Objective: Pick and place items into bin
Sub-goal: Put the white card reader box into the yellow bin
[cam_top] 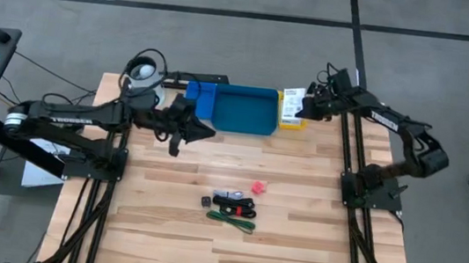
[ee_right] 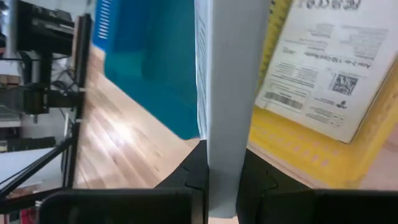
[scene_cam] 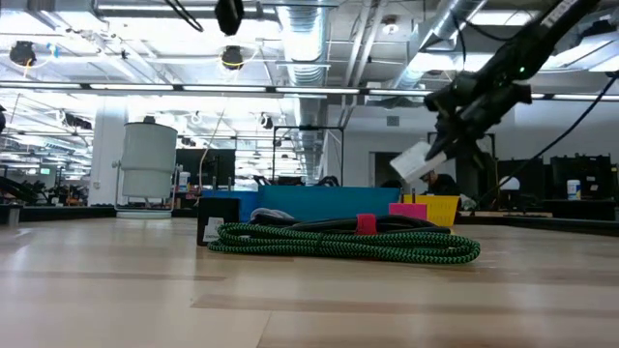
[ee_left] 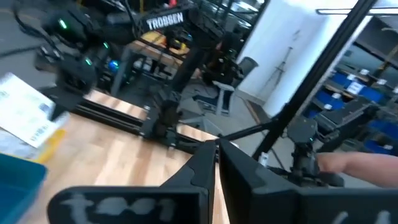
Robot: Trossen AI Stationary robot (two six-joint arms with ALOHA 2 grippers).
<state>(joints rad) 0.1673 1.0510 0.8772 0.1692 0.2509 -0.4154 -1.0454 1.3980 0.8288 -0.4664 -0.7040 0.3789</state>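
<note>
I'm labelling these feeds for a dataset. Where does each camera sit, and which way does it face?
High view: overhead, straight down on the table; both arms show.
Low view: table-top height, level past the green ties; the right gripper holds a white card.
Left wrist view: over the shut left gripper, toward the right arm.
Right wrist view: along the held card to the blue bin.
Shared: high and low views both show the bin and card.

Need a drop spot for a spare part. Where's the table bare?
Bare: wood between the blue bin and the cable bundle, and the near strip below the green ties. Crowded: the back edge, with bin, yellow tray, white cup, both grippers.
</note>
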